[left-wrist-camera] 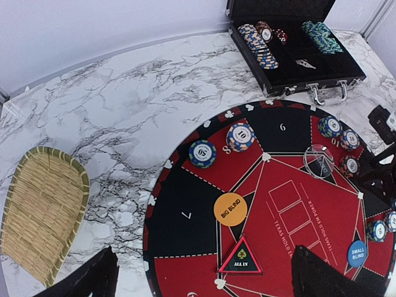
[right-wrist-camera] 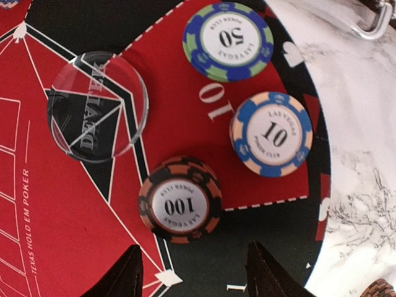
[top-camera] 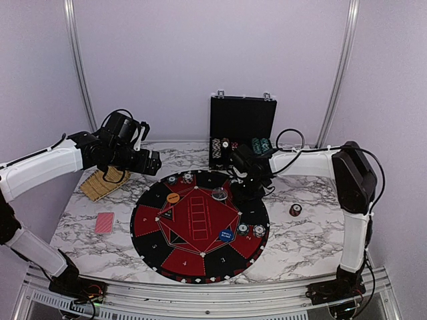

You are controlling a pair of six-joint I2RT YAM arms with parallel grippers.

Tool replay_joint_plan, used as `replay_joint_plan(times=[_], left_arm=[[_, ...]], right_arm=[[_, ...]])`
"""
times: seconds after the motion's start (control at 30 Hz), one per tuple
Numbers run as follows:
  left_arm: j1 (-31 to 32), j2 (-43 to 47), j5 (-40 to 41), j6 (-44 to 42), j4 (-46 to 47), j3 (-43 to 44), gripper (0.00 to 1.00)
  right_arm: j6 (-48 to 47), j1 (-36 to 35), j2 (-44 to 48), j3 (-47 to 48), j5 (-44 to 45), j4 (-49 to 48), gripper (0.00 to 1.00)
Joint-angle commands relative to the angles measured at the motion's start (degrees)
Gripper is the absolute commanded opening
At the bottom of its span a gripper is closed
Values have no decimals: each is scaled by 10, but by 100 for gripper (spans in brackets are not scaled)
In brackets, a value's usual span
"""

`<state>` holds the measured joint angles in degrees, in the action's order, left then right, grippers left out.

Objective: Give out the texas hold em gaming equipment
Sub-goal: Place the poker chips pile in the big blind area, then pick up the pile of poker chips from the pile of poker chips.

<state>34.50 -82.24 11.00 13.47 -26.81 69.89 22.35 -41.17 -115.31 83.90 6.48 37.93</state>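
— Over the whole counter [top-camera: 73, 227], top view: how far along?
— Partway, by my reading. On the round mat [top-camera: 200, 260], chips [top-camera: 188, 177] sit at three sectors, with the orange disc [top-camera: 173, 198], blue disc [top-camera: 227, 235] and clear disc [top-camera: 219, 194] laid out. The red-backed cards [top-camera: 104, 223] lie off the mat to the left, undealt. One dark red chip [top-camera: 295, 210] sits alone on the counter at right. The black case [top-camera: 241, 120] holds chip stacks [top-camera: 261, 144].
— Left wrist view?
— The left pincer [left-wrist-camera: 203, 249] is spread wide and holds nothing, near the mat's left rim. Sector 7 below it shows no chips.
— Right wrist view?
— The right pincer [right-wrist-camera: 193, 247] is parted with nothing gripped. The 100 chip [right-wrist-camera: 179, 204] lies just ahead of its fingers, near the 10 chip [right-wrist-camera: 271, 133] and 50 chip [right-wrist-camera: 228, 40].
— Remaining?
— Unfilled sectors and the cards, I judge.
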Motion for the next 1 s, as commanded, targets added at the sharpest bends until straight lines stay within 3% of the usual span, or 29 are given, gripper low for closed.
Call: replay_joint_plan(times=[0.0, 0.23, 0.6, 0.97], left_arm=[[-3, -3, -2, -4, 10, -6, 99], [-3, -3, 0, -4, 10, -7, 99], [-3, -8, -3, -4, 10, -5, 99], [-3, -11, -4, -4, 10, -6, 99]], right_arm=[[17, -6, 62, -29, 12, -2, 57], [26, 17, 149, -101, 41, 11, 57], [18, 148, 291, -261, 57, 8, 59], [-17, 215, 284, -298, 34, -21, 70]])
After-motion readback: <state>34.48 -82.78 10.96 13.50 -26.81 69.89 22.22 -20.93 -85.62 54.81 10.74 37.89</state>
